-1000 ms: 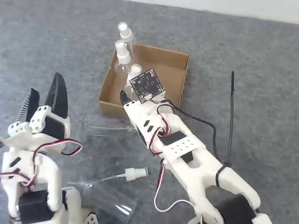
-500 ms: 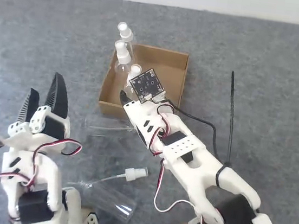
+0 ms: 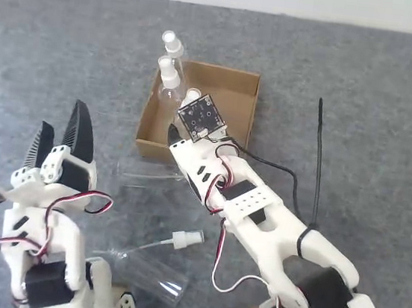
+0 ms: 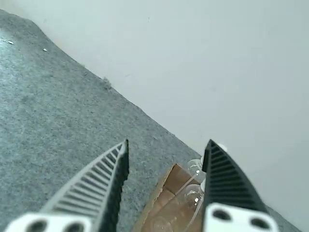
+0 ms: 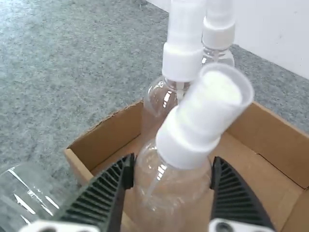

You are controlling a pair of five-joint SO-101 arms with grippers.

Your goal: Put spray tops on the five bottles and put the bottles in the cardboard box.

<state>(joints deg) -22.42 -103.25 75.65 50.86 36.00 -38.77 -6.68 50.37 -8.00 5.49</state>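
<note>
Right tool (image 5: 172,165) has shifted its capped bottle (image 5: 188,145) slightly inside cardboard box (image 5: 270,140).

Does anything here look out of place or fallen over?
One topless bottle lies on its side in front of the cardboard box. A second topless bottle lies nearer the arms, beside a loose spray top. The capped bottle in the right pincer leans askew inside the box.

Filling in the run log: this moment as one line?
right gripper: opening around capped bottle, in cardboard box | left gripper: open, empty | table: two uncapped bottles, loose spray top
</note>
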